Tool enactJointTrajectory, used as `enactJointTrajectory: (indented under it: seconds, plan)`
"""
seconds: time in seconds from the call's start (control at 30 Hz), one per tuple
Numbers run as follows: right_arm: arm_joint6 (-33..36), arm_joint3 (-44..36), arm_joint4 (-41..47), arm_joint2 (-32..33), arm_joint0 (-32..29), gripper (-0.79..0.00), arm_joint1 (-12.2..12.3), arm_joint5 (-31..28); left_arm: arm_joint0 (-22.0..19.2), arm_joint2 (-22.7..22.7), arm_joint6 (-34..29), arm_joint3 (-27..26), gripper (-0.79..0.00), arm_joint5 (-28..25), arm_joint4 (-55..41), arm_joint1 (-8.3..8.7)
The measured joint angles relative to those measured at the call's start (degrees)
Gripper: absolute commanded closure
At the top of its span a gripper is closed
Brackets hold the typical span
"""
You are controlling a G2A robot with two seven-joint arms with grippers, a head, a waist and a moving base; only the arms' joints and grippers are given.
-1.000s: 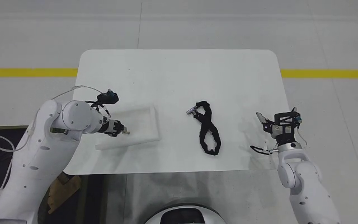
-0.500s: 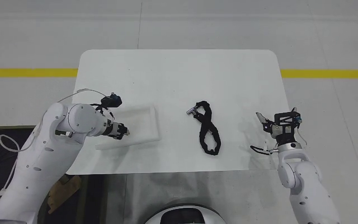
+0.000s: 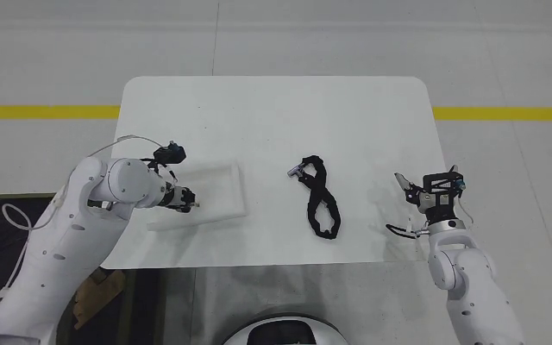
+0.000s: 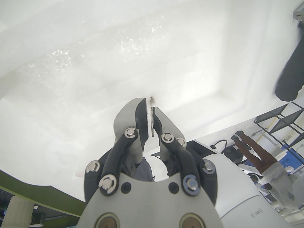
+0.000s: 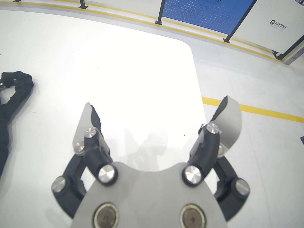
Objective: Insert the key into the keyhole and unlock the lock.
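White table (image 3: 276,103) on a pale floor, and the left gripper (image 4: 152,110) sits low over the foam tray (image 3: 220,185), pads still closing on the key (image 4: 151,119), whose tip pokes out past the fingertips. Well apart to that arm's right lies the chain lock (image 3: 321,207) at mid-table, stretched far to near, with the metal keyhole (image 3: 295,172) end at its far tip turned towards the left arm's side. The key must cross over and line up with that end, I'd say. Right gripper (image 5: 158,107) waits spread wide, holding nothing, near the table's right edge. Against a second ago, the left arm has edged slightly towards the lock; lock and right arm unmoved
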Motion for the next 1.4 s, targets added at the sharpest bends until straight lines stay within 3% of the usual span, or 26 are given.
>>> enactJointTrajectory:
  seconds: [0.43,0.6,0.77,0.93,1.03,1.13,1.23,1.4]
  plan:
    - [0.0,0.0,0.0,0.0,0.0,-0.785,0.0,0.0,-2.5,-0.4,-1.6,-0.8,0.000,-1.6,1.2,1.98]
    - [0.0,0.0,0.0,0.0,0.0,-0.785,0.0,0.0,-5.3,0.8,-3.7,2.5,0.000,-3.7,-0.3,2.95]
    - [0.0,0.0,0.0,0.0,0.0,-0.785,0.0,0.0,-9.8,2.7,-1.5,5.6,0.000,-1.5,-6.6,3.56]
    - [0.0,0.0,0.0,0.0,0.0,-0.785,0.0,0.0,-9.1,-2.8,0.6,5.0,0.000,0.6,-22.8,4.87]
    - [0.0,0.0,0.0,0.0,0.0,-0.785,0.0,0.0,-7.1,-6.8,-0.3,9.0,0.000,-4.2,-34.4,4.91]
    - [0.0,0.0,0.0,0.0,0.0,-0.785,0.0,0.0,-5.3,-8.5,1.7,16.8,0.000,-13.0,-47.2,4.09]
    - [0.0,0.0,0.0,0.0,0.0,-0.785,0.0,0.0,-5.0,-7.4,3.5,23.8,0.000,-20.3,-56.6,3.03]
    - [0.0,0.0,0.0,0.0,0.0,-0.785,0.0,0.0,-5.8,-4.4,5.6,31.3,0.000,-27.8,-63.0,1.49]
